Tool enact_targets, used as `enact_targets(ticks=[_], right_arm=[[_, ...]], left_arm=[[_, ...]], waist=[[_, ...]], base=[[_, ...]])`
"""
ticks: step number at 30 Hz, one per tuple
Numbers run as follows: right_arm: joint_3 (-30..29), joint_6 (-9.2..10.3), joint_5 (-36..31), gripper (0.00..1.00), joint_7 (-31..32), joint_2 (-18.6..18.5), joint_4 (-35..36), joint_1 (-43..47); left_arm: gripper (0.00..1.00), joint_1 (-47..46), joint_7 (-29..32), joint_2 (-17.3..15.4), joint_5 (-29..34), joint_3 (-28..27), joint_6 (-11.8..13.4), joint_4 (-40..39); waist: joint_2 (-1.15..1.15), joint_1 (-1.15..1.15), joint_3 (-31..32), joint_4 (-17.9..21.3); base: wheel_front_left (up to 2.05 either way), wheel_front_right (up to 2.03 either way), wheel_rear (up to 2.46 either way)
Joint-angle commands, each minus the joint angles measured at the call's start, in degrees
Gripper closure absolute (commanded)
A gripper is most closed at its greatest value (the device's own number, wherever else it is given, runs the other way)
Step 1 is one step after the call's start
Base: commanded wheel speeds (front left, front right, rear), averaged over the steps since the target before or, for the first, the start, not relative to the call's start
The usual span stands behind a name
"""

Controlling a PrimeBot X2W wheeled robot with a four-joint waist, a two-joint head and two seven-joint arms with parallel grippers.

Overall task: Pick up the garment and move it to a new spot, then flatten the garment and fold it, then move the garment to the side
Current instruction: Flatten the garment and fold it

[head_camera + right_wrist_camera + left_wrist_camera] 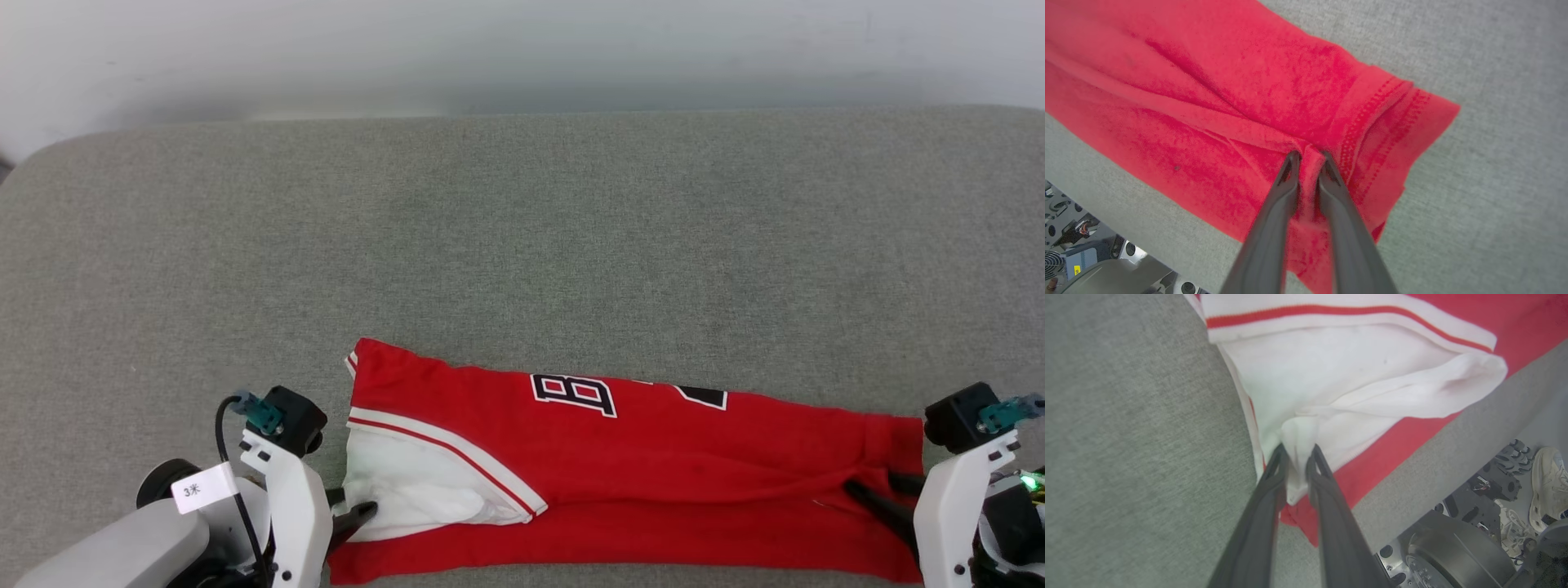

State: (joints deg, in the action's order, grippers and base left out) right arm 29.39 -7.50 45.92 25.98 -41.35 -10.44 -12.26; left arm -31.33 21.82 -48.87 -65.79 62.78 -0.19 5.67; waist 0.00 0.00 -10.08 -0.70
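Two grippers sit lowest in the head view, one at each end of the garment (620, 465). At lower left, the left gripper (363, 513) has its fingers nearly closed, with a tuck of the white sleeve (408, 482) pinched between them. At lower right, the right gripper (869, 490) is just as narrow, nipping a fold of red cloth beside the stitched hem (1372, 122). The red jersey lies in a long folded band along the near edge of the grey padded surface (522, 229). Its long axis runs left to right between the two grippers, so neither arm is nearer. Part of the black lettering (574, 394) shows on its far side. Beyond it, bare grey padding stretches to a pale wall (522, 49).
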Motion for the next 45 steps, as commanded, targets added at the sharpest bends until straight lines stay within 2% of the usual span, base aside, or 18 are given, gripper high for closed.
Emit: enact_targets(ticks=[1,5,8,9,14,20,27,31,38,45], right_arm=[[-1.07,0.02,-0.16,0.0,-0.86,0.13,0.49,0.68],[-4.14,0.02,0.52,0.0,-2.32,-1.17,2.91,1.58],[-7.89,0.02,1.55,0.0,-2.95,-2.15,5.28,3.0],[-7.89,0.02,1.55,0.0,-2.95,-2.15,5.28,3.0],[-15.46,0.02,2.78,0.0,-3.22,-2.59,6.77,5.77],[-22.36,0.02,4.63,0.0,-1.9,-0.14,4.0,8.89],[-25.19,0.02,7.91,0.0,0.28,4.19,-0.23,10.77],[-24.91,0.02,9.29,0.0,1.64,6.7,-1.97,10.98],[-21.67,0.01,12.17,0.0,3.81,10.76,-4.98,11.34],[-16.95,0.02,15.7,0.0,6.69,12.87,-4.71,11.79]], left_arm=[[0.0,0.49,-2.03,0.07,0.95,-0.74,0.36,0.16],[0.0,1.0,-8.23,-0.22,3.16,-2.42,1.97,-1.07],[0.0,2.04,-14.41,-0.01,4.8,-4.59,4.79,-2.22],[0.0,2.04,-14.41,-0.01,4.8,-4.59,4.79,-2.22],[0.0,3.98,-25.04,1.13,7.96,-7.86,10.6,-3.22],[0.0,6.27,-34.71,3.52,11.47,-10.68,16.06,-2.04],[0.0,9.49,-37.07,8.32,17.07,-18.63,20.74,-2.3],[0.0,13.35,-37.04,11.76,23.45,-25.59,21.47,-3.87],[0.0,19.09,-37.07,18.37,32.94,-33.84,18.71,-4.89],[0.0,23.77,-37.08,25.35,40.69,-41.62,16.14,-6.11]], waist=[[0.0,0.0,0.51,-0.03],[0.0,0.0,2.02,-0.11],[0.0,0.0,2.81,-0.15],[0.0,0.0,2.81,-0.15],[0.0,0.0,3.29,-0.17],[0.0,0.0,2.71,-0.56],[0.0,0.0,1.41,-1.54],[0.0,0.0,0.65,-2.2],[0.0,0.0,-0.31,-3.55],[0.0,0.0,-0.78,-4.29]], base=[[0.0,0.0,0.0],[0.0,0.0,0.0],[0.0,0.0,0.0],[0.0,0.0,0.0],[0.0,0.0,0.0],[0.0,0.0,0.0],[0.0,0.0,0.0],[0.0,0.0,0.0],[0.0,0.0,0.0],[0.0,0.0,0.0]])
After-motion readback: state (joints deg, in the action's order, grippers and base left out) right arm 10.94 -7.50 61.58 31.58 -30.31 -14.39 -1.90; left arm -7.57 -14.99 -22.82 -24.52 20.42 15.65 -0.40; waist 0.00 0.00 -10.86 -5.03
